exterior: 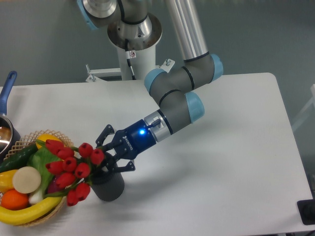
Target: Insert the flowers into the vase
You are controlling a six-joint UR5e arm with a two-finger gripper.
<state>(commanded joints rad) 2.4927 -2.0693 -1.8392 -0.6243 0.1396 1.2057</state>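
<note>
While the flowers [71, 169] lean out of the vase [109, 187] toward the basket [29, 219], the hand [112, 156], fingers spread around the stems, grip uncertain, risks tipping the vase if it pulls away.

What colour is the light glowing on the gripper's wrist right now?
Blue. The light glows on the gripper body, clearest in the fixed camera view.

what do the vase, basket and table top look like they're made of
Vase: dark matte cylinder, perhaps ceramic or plastic; no shine.
Basket: tan woven fibre, likely wicker; open lattice rim.
Table: smooth white, probably laminate; soft, even sheen.
</note>
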